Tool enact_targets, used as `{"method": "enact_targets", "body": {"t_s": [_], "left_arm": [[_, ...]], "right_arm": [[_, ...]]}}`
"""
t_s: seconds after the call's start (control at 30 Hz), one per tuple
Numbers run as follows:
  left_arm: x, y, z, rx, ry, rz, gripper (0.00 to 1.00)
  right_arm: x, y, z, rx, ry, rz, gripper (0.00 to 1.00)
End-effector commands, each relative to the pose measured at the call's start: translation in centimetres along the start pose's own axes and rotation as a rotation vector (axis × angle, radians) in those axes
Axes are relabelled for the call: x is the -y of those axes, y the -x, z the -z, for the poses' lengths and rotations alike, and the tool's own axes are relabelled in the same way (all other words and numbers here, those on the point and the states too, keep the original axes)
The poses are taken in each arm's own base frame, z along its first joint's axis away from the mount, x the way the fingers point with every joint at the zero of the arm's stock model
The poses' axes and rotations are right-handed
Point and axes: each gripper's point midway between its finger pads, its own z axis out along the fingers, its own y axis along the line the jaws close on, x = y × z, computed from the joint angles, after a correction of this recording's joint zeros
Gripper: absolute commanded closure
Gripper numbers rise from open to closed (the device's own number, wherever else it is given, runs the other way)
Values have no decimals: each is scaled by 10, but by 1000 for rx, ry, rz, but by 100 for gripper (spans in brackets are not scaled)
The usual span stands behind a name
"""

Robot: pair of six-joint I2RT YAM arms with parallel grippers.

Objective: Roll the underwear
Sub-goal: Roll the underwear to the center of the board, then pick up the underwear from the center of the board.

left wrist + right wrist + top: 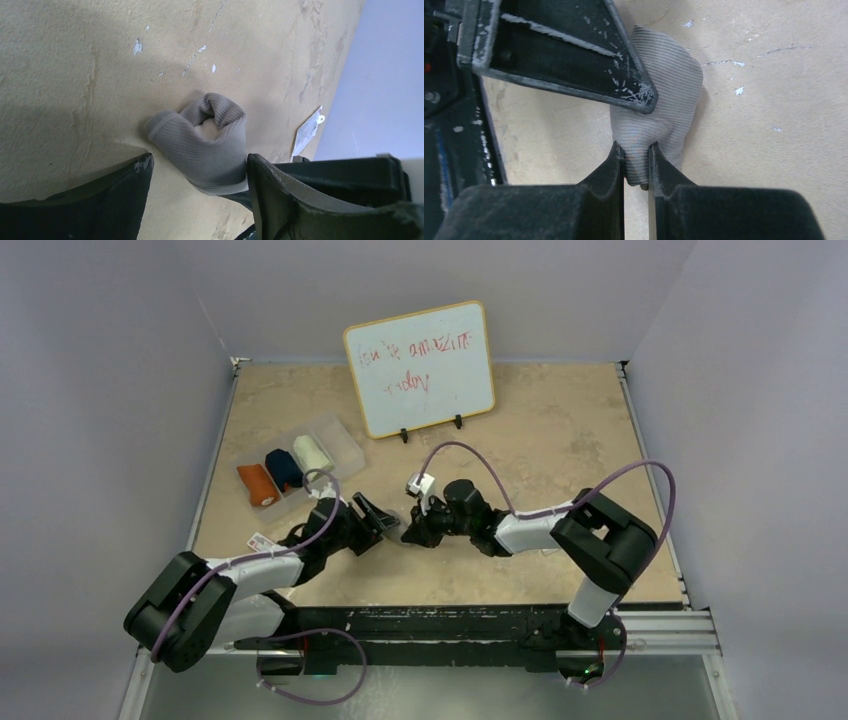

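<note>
Grey underwear (210, 145) sits rolled at worktop (560, 440) centre, approx. 4 o'clock of tray (350, 445). Right tool (636, 155) is clamped on a fold at roll's edge; left tool (200, 164) stands apart, straddling roll. Cloth judged soft, light, springy: grip across whole roll, not loose fold.

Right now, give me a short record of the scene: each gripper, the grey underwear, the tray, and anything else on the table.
left gripper: open, straddling grey roll
right gripper: shut on grey roll's end
grey roll: on table, mid-front
tray: orange roll, navy roll, cream roll
whiteboard: upright at back
</note>
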Motion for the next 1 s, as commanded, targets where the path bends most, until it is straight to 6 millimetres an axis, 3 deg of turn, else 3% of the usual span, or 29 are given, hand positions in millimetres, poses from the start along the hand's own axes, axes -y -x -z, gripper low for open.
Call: {"method": "enact_targets", "body": {"t_s": [0.0,0.37,0.7,0.8,0.97], "left_arm": [[-7,-10,-1,-35,-10,6,33],[-9,-19,-17,-83,-26,25,36],[-34,-30,-26,-131,68,7,35],[-42,-33,-30,-149,108,-20,42],[-48,-41,-39,-193,153,-74,69]], "right_arm": [[-22,-10,-1,-3,156,-203,94],[-18,-8,-1,34,250,-369,92],[-22,-5,2,96,342,-444,89],[-21,-5,3,93,332,-425,88],[-20,1,8,99,317,-359,82]]}}
